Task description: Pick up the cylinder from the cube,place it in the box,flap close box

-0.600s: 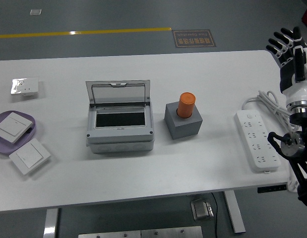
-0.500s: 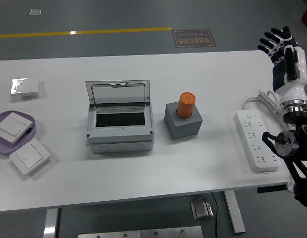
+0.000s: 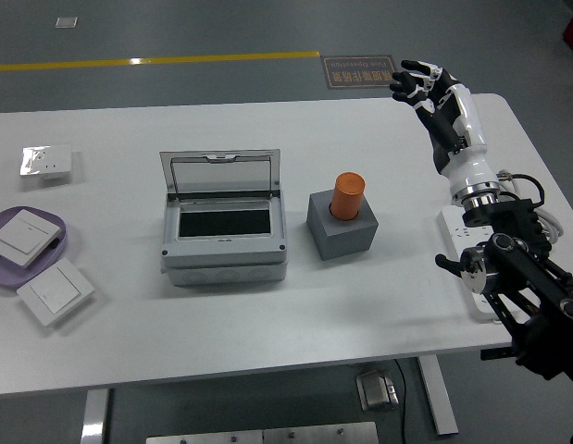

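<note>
Lying along the table's left side are a purple tray with a wall switch, a second switch and a socket. The right arm now hides most of the power strip. The right hand, fingers spread and empty, has swung inward from the edge. The orange cylinder stands in the grey cube, beside the open box.

orange cylinder upright in grey cube | grey box left, lid open
</note>
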{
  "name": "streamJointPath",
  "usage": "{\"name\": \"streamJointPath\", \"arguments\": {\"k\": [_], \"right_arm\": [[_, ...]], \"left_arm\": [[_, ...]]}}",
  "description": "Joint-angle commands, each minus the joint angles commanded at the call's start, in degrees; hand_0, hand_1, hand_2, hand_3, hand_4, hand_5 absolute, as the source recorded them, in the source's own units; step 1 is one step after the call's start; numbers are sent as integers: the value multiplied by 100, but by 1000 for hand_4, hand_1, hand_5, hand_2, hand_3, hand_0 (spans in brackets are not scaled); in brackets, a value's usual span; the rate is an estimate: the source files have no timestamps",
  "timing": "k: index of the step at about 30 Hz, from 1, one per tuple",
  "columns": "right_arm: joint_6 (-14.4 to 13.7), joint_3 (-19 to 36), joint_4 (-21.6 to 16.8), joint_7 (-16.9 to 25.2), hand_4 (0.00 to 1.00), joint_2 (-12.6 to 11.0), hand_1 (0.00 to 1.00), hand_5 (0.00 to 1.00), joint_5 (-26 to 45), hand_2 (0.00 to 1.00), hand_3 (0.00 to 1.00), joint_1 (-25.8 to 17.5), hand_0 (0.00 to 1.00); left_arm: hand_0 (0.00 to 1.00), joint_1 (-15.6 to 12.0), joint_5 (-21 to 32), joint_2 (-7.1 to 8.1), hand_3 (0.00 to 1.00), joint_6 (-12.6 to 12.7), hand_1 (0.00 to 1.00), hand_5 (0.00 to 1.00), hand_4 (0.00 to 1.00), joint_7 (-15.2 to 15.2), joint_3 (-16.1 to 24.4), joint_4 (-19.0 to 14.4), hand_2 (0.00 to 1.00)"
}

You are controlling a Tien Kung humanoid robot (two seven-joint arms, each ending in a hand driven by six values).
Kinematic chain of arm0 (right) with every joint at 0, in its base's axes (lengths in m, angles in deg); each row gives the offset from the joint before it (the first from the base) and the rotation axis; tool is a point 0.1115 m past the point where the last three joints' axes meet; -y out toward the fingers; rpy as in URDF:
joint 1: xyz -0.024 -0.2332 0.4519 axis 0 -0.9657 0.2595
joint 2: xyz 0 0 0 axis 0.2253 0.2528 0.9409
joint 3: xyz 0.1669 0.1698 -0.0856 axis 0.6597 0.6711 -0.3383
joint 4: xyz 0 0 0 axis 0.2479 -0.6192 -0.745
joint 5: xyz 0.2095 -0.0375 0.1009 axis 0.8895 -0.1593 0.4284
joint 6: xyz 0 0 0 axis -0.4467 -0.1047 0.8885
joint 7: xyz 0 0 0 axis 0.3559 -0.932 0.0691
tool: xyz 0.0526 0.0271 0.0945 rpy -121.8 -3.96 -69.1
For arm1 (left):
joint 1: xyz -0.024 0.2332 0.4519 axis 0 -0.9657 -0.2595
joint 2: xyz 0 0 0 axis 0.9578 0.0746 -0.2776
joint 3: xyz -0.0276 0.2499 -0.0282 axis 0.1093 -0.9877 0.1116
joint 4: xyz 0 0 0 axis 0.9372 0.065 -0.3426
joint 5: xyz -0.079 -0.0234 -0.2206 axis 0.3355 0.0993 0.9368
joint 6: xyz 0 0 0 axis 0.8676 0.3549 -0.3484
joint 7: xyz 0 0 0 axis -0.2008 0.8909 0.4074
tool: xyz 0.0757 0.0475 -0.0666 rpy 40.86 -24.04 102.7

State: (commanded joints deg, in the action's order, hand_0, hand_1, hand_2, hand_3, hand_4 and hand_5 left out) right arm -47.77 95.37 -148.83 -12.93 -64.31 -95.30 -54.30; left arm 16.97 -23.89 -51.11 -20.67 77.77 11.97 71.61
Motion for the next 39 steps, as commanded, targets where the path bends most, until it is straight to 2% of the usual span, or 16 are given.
{"name": "streamJointPath", "arguments": {"k": [6, 14, 15, 16, 31, 38, 39], "right_arm": [[-147, -437, 463, 399, 915, 145, 744, 350, 185, 697, 697, 150, 806], [-290, -758, 1101, 902, 912, 328, 747, 344, 544, 699, 702, 258, 812], [-304, -801, 1154, 942, 909, 343, 799, 339, 581, 766, 764, 267, 839], [-316, -842, 1196, 975, 909, 355, 799, 339, 613, 766, 764, 275, 839], [-358, -1599, 1890, 1286, 917, 515, 800, 343, 1233, 772, 760, 512, 849], [-379, -1804, 2029, 1252, 918, 541, 779, 341, 1293, 750, 749, 509, 834], [-377, -1810, 2031, 1231, 911, 541, 753, 322, 1279, 711, 721, 503, 820]], "left_arm": [[617, -7, -18, -11, 619, 0, 587, 234, 695, 13, 11, -4, 541], [617, -19, -24, -14, 619, -3, 587, 234, 694, 10, 4, -10, 542], [617, -20, -25, -12, 620, -2, 587, 231, 695, 9, 5, -10, 542], [617, -20, -28, -11, 620, -2, 587, 231, 695, 9, 7, -10, 542], [617, -14, -30, -11, 620, -1, 587, 233, 695, -9, -18, -16, 542], [617, -9, -47, -19, 620, 0, 587, 233, 695, -6, -12, -17, 542], [617, -9, -51, -21, 621, 0, 588, 233, 695, -4, -9, -16, 542]]}}
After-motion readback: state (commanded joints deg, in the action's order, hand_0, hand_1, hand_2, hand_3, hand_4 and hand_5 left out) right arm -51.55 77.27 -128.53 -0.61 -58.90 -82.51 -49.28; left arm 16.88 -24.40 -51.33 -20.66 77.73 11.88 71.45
